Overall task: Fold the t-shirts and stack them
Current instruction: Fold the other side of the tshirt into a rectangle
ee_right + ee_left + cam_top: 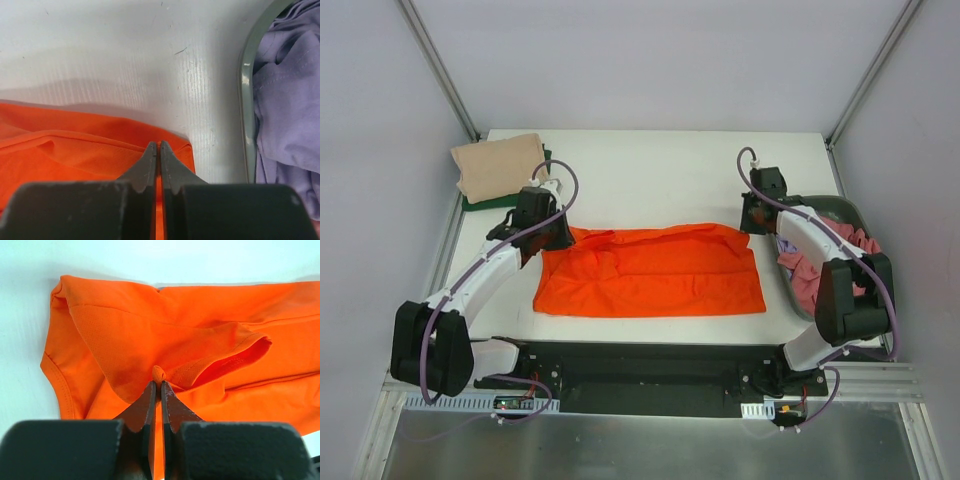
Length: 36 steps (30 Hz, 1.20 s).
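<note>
I count five t-shirts. One orange t-shirt lies spread mid-bench, close to the near edge. One beige t-shirt sits folded on one dark green t-shirt at the far left corner. One pink t-shirt and one lilac t-shirt fill the single basket at the right edge. The left end effector and the right end effector are each pressed together, pinching a far corner of the orange one. White bench shows beyond its far hem.

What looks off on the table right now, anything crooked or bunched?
Nothing spilled or damaged. The orange shirt lies wrinkled rather than flat, and in the left wrist view its sleeve is flopped across the body with the cuff gaping, just beyond the left gripper pinching the cloth.
</note>
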Tool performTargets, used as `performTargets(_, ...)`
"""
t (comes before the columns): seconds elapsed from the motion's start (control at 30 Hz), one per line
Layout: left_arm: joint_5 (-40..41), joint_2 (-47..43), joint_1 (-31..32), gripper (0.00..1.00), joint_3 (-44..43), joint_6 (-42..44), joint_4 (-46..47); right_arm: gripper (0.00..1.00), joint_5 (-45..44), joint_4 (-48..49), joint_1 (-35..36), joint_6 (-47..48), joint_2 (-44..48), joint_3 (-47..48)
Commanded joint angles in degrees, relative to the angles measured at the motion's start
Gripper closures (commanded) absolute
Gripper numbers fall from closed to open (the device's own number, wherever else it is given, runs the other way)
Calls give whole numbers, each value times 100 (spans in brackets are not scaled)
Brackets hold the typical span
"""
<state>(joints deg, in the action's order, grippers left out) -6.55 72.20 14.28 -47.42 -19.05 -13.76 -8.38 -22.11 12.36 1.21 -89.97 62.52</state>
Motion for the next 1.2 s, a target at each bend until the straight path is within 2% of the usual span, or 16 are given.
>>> performTargets(0.0,57,-365,39,100,250,-178,145,99,-137,40,-6,72,287,-109)
performTargets(0.43,-180,-1173,39,100,637,-283,128,99,-331,-57,-6,46,648,-214)
performTargets(0.67,-119,-1446,39,100,1173,-459,128,99,-243,-48,-5,2,674,-433)
performTargets(0.87,-110,-1490,39,99,1560,-626,137,95,-260,154,-6,-77,656,-846)
performTargets(1.0,-110,-1578,39,80,1823,-731,128,89,-357,172,12,-77,876,-1119)
performTargets(1.07,3,-1744,39,80,1946,-828,75,83,-383,102,30,-112,1147,-1224)
performTargets(1.1,126,-1832,39,72,1990,-889,6,80,-401,84,38,-113,1279,-1286)
performTargets(1.13,258,-1955,39,60,1973,-968,-100,75,-375,66,47,-113,1429,-1339)
performTargets(1.17,364,-2060,39,59,1930,-1013,-205,72,-322,75,65,-113,1561,-1383)
